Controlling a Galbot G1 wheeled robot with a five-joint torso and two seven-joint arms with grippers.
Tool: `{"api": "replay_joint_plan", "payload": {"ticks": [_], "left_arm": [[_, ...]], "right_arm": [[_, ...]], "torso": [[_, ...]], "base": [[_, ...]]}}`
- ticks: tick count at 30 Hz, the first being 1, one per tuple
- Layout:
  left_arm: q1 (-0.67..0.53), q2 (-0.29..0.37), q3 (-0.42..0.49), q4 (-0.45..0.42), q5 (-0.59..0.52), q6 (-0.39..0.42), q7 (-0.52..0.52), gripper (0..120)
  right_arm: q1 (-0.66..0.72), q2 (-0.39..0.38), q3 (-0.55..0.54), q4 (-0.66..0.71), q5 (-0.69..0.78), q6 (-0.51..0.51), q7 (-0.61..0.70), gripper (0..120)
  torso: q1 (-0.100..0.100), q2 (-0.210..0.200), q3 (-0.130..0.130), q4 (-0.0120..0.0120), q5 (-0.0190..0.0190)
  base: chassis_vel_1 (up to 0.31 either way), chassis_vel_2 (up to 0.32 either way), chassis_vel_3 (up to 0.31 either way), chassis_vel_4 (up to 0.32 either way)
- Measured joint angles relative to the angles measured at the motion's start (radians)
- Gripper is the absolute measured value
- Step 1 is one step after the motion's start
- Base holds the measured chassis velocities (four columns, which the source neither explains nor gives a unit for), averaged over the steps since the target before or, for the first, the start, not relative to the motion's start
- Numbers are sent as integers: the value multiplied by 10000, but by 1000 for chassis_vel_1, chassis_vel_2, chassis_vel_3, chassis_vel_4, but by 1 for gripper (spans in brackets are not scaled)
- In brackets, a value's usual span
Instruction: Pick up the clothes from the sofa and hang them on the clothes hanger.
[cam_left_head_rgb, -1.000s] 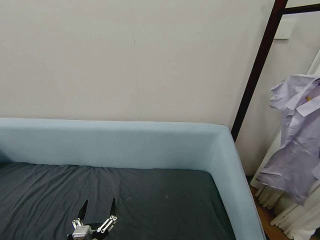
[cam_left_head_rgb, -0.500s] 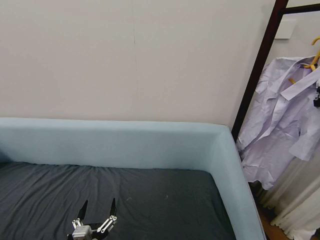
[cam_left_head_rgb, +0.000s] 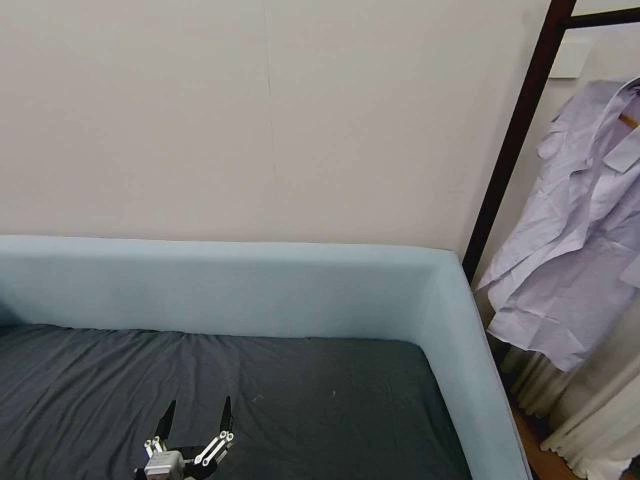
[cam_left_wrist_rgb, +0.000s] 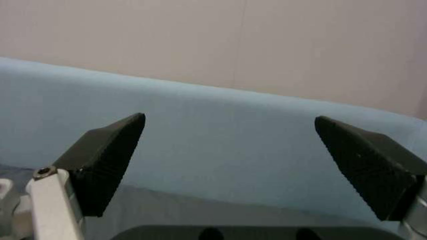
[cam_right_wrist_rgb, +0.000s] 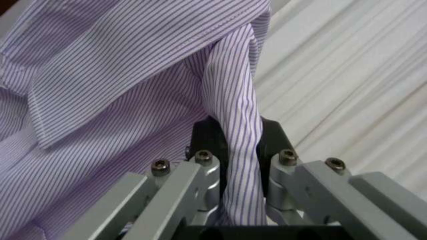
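A lilac striped shirt (cam_left_head_rgb: 585, 230) hangs at the right edge of the head view, just right of the dark rack post (cam_left_head_rgb: 512, 140). In the right wrist view my right gripper (cam_right_wrist_rgb: 239, 135) is shut on a fold of that shirt (cam_right_wrist_rgb: 133, 75), the cloth pinched between its black pads. My left gripper (cam_left_head_rgb: 198, 412) rests low over the dark sofa seat (cam_left_head_rgb: 300, 400), open with nothing in it. The left wrist view has its two black fingertips (cam_left_wrist_rgb: 107, 160) spread wide, facing the light blue sofa back (cam_left_wrist_rgb: 220, 130).
The sofa's light blue backrest (cam_left_head_rgb: 230, 285) and right arm (cam_left_head_rgb: 470, 370) border the seat. A plain wall rises behind. Pale pleated curtains (cam_left_head_rgb: 590, 420) hang below the shirt at the right, also seen as curtain folds (cam_right_wrist_rgb: 347, 75) behind the gripper.
The shirt rose from low at the right edge to high beside the rack post, then shifted slightly right and up. The left gripper stayed still.
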Motion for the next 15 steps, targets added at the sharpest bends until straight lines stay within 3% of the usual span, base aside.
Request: {"api": "replay_joint_plan", "payload": {"ticks": [8,15], "left_arm": [[0,0,0,0,0,1,0,100],[0,0,0,0,0,1,0,100]], "right_arm": [[1873,839,-1788,-514,-307,338,-33,8],[3300,1327,-2791,-946,371,-457,333,8]], "torso": [[0,-1,2,7,-2],[0,0,1,6,-3]], "base": [[0,0,0,0],[0,0,0,0]]}}
